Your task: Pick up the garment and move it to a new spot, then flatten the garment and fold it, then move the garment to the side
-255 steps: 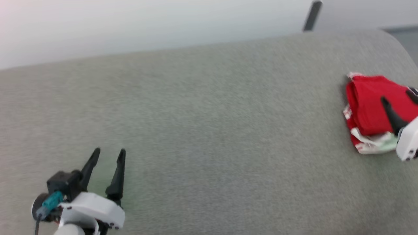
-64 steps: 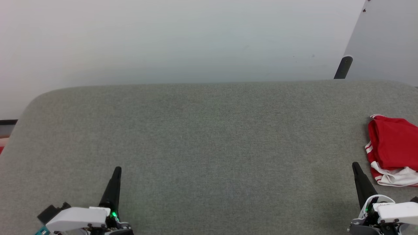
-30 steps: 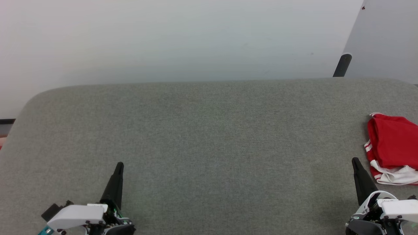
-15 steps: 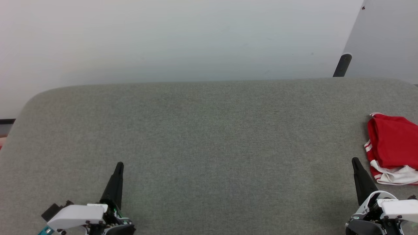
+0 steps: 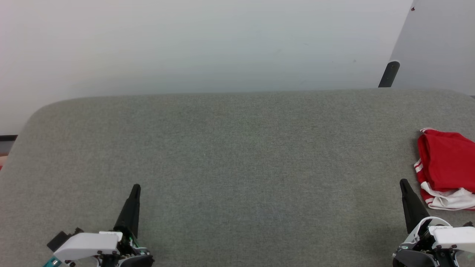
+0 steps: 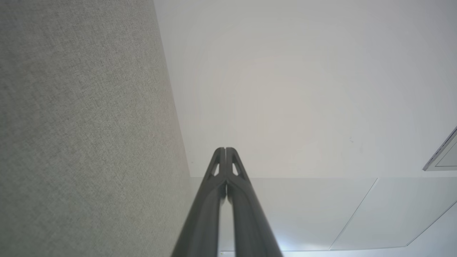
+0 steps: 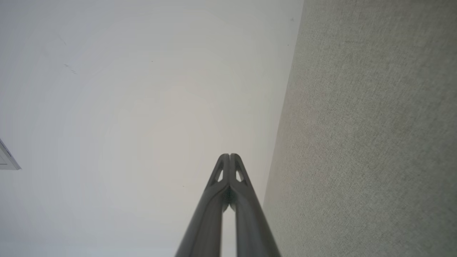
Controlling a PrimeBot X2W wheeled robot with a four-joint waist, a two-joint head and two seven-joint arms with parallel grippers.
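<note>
Cloth: small folded red-and-white jersey garment [image 5: 444, 161], at the frame's right edge on grey fabric surface [image 5: 237, 155], looks light, limp, probably slippery; pinch stacked layers together. Closed and empty: left gripper [image 5: 136, 188] and right gripper [image 5: 403, 183], lower corners.

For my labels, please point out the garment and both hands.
garment [image 5: 445, 159], head view, on its red top fold.
left hand [image 5: 136, 188], head view, at the closed fingertips.
right hand [image 5: 403, 183], head view, at the closed fingertips.

Garment [image 5: 445, 163]: red, white striped trim, folded bundle, lying at grey surface's right edge.
</note>
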